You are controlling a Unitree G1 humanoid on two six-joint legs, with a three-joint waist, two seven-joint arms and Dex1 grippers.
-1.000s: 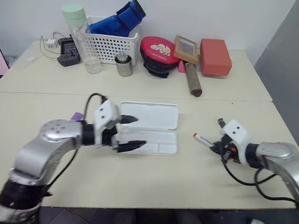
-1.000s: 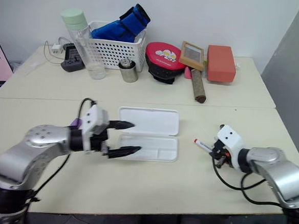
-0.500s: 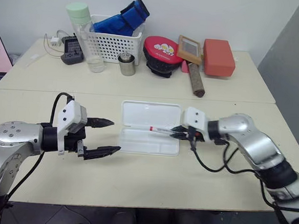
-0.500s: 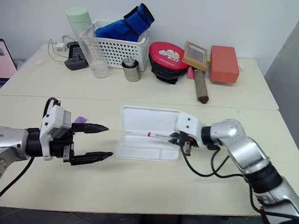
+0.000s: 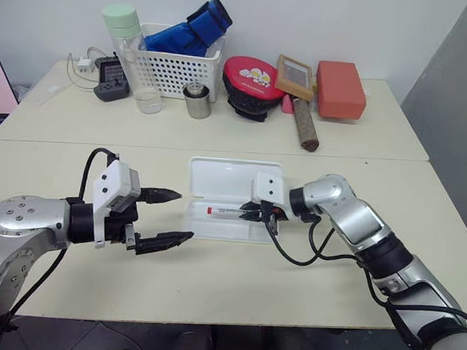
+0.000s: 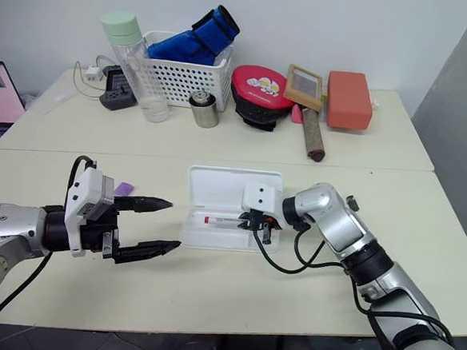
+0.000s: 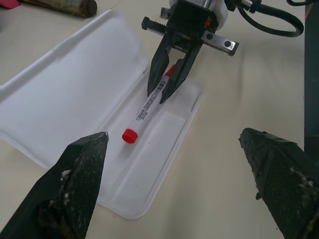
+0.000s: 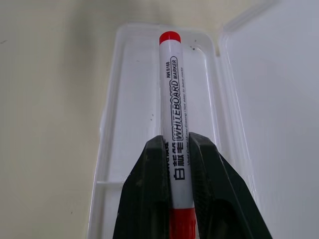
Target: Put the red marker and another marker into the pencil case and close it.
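Right gripper (image 5: 255,216) fingers clamp slim white red-capped marker (image 5: 229,212) lengthwise over open flat white plastic pencil case (image 5: 233,179), aligned for tray drop. Left gripper (image 5: 172,215) fingers spread, empty.

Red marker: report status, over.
Right gripper shut on red marker, held over open pencil case tray. Left gripper open, empty, beside the case. Purple marker on table behind it. Nothing blocking.
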